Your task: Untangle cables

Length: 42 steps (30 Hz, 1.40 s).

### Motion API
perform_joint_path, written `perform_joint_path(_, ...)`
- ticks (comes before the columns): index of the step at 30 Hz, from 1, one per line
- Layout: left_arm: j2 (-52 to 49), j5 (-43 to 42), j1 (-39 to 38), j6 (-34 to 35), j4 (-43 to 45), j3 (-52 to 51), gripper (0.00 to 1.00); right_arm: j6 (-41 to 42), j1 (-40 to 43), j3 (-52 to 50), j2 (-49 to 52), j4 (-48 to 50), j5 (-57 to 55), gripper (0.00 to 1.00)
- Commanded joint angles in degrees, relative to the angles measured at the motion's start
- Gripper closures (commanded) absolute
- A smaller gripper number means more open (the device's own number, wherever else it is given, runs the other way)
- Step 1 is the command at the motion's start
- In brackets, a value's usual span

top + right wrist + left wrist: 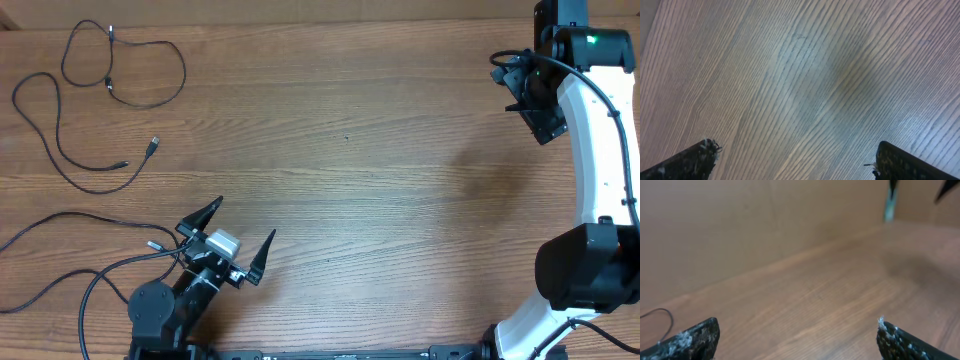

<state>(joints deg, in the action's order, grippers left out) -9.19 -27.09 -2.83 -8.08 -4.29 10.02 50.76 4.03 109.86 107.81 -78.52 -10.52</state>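
With left pincer point(245, 217) and right pincer point(796, 146) both wide open and empty, take the cables point(108, 84) one strand at a time, near a plug point(152, 146).

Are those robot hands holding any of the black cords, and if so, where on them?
Nothing is held. The left gripper and the right gripper both stand open and empty; the cables lie clear of both.

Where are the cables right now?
Overhead view: the cables lie spread out along the left side of the table, some reaching beneath the left gripper, which isn't touching them.
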Motion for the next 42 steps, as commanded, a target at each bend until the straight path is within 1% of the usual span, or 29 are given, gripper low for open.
perform_joint_path(1, 2.97, 5.18, 0.46, 7.52, 2.64, -3.61, 0.00, -0.24, -0.04, 0.35, -0.39, 0.17, -0.59, 0.00)
perform_joint_path(3, 4.98, 6.45, 0.46, 8.85, 4.20, -5.49, 0.00, -0.24, -0.04, 0.35, -0.39, 0.20, -0.59, 0.00)
perform_joint_path(8, 9.14, 9.14, 0.44, 9.05, 6.91, -8.83, 0.00, -0.24, -0.04, 0.35, -0.39, 0.17, -0.59, 0.00)
perform_joint_path(11, 9.01, 10.25, 0.44, 10.47, 7.80, -9.68, 0.00, -0.24, -0.04, 0.35, -0.39, 0.17, -0.59, 0.00)
perform_joint_path(15, 9.01, 12.68, 0.44, 10.88, 6.49, -9.70, 0.00, -0.26, -0.04, 0.35, -0.39, 0.17, -0.59, 0.00)
perform_joint_path(19, 9.01, 17.31, -0.39, 11.89, 0.24, -9.70, 0.00, -0.24, -0.04, 0.35, -0.39, 0.17, -0.59, 0.00)
perform_joint_path(26, 9.01, 25.79, -3.54, 11.96, -0.35, -9.75, 0.00, -0.24, -0.04, 0.35, -0.39, 0.17, -0.59, 0.00)
perform_joint_path(34, 9.01, 28.55, -0.98, 10.64, -0.31, -9.77, 0.00, -0.24, -0.04, 0.35, -0.39, 0.17, -0.59, 0.00)
perform_joint_path(38, 9.01, 31.26, -0.74, 10.62, -0.04, -9.77, 0.00, -0.26, -0.04, 0.35, -0.39, 0.17, -0.59, 0.00)
perform_joint_path(42, 9.01, 31.23, 0.42, 10.64, -0.11, -9.77, 0.00, -0.24, -0.04, 0.35, -0.39, 0.17, -0.59, 0.00)
